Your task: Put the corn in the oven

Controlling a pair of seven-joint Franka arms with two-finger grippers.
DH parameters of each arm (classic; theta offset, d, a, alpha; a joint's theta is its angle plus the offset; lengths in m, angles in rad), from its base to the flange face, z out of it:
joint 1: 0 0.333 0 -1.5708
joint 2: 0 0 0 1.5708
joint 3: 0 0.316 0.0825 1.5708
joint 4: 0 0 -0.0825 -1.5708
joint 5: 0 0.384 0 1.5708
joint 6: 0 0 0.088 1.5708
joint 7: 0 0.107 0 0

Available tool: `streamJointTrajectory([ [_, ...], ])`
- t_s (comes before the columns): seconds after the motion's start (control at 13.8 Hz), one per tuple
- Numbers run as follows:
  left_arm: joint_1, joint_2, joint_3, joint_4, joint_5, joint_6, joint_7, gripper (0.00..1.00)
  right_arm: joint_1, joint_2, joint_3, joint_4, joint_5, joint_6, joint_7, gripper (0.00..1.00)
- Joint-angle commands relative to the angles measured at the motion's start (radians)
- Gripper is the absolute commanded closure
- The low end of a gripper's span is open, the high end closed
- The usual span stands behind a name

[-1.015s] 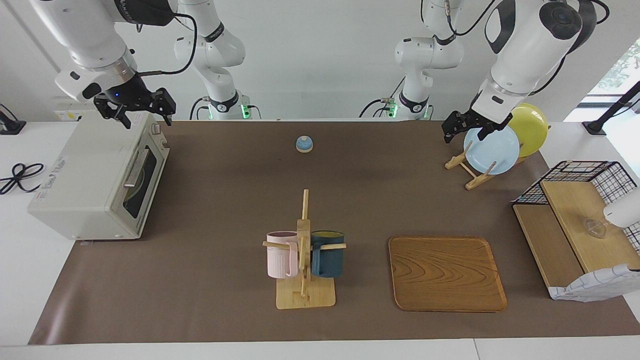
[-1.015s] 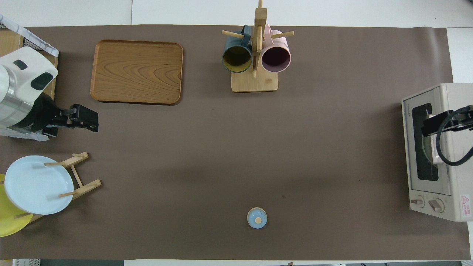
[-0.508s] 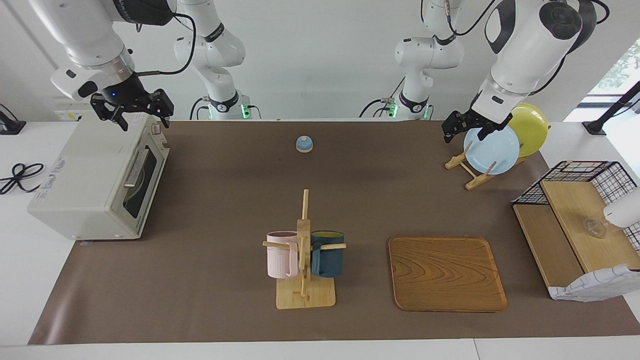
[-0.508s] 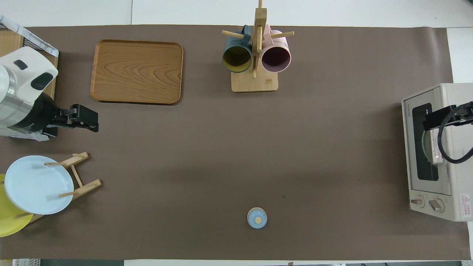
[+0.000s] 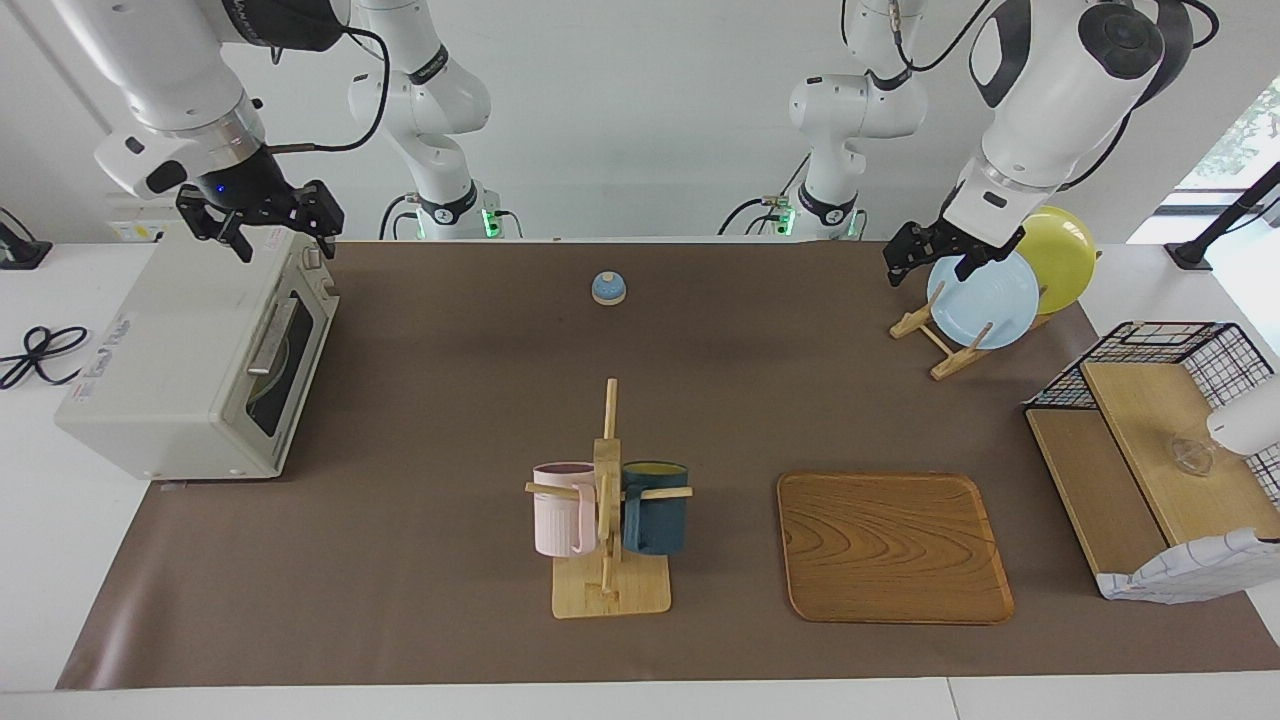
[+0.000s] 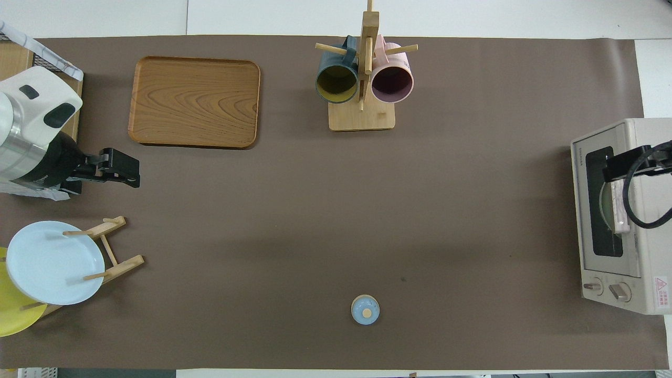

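The off-white oven stands at the right arm's end of the table, its dark glass door shut; from above the oven shows two knobs at the end nearer the robots. The corn is hidden; only a pale round shape shows dimly through the glass. My right gripper hangs open and empty just above the oven's top, near its door edge, and from above the right gripper covers part of the door. My left gripper waits open and empty over the mat beside the plate rack, also seen in the overhead view as the left gripper.
A mug rack with a pink and a dark blue mug stands mid-table. A wooden tray lies beside it. A blue plate and a yellow plate lean in a wooden rack. A small blue bell sits near the robots. A wire shelf stands at the left arm's end.
My right gripper has shifted slightly above the oven top, still open. The left arm and everything on the table have stayed put.
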Motion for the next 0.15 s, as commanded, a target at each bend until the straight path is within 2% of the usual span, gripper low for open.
streamJointTrajectory([
  [0.0, 0.012, -0.014, -0.004, -0.007, -0.011, -0.001, 0.004, 0.00, -0.011, 0.003, 0.006, 0.008, 0.020, 0.007, 0.012, 0.00],
  [0.07, 0.012, -0.014, -0.004, -0.009, -0.011, -0.001, 0.004, 0.00, -0.012, 0.003, 0.006, 0.008, 0.020, 0.007, 0.012, 0.00],
])
